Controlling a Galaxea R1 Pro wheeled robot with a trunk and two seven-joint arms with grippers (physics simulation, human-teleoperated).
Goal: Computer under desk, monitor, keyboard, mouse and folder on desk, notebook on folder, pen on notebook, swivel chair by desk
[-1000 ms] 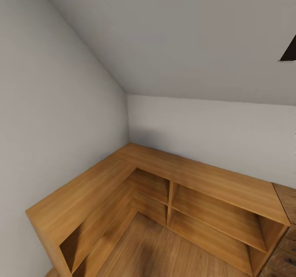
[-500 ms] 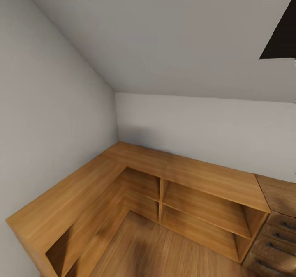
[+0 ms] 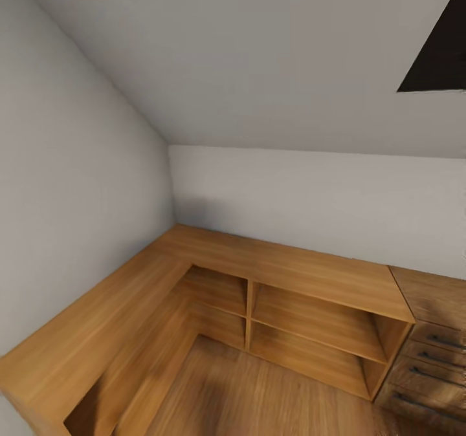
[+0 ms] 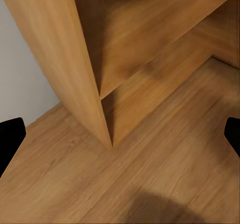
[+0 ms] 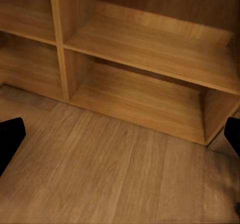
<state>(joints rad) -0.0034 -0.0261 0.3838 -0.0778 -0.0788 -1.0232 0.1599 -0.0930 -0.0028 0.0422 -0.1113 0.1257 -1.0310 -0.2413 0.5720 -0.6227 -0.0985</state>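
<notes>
While facing corner shelving (image 3: 291, 274): left gripper (image 4: 120, 134) spread wide, right gripper (image 5: 120, 134) spread wide, both holding nothing, above wood floor (image 5: 115, 174) beside shelving.

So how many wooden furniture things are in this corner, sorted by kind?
L-shaped open shelf unit: 1
Dresser with drawers: 1
Total: 2

Pale grey walls (image 3: 84, 184) are meeting above a low L-shaped light wooden shelf unit (image 3: 285, 271), its open compartments lying just ahead of both grippers, over warm wood-plank flooring (image 3: 259, 397), beside a darker wooden drawer chest (image 3: 430, 352).
</notes>
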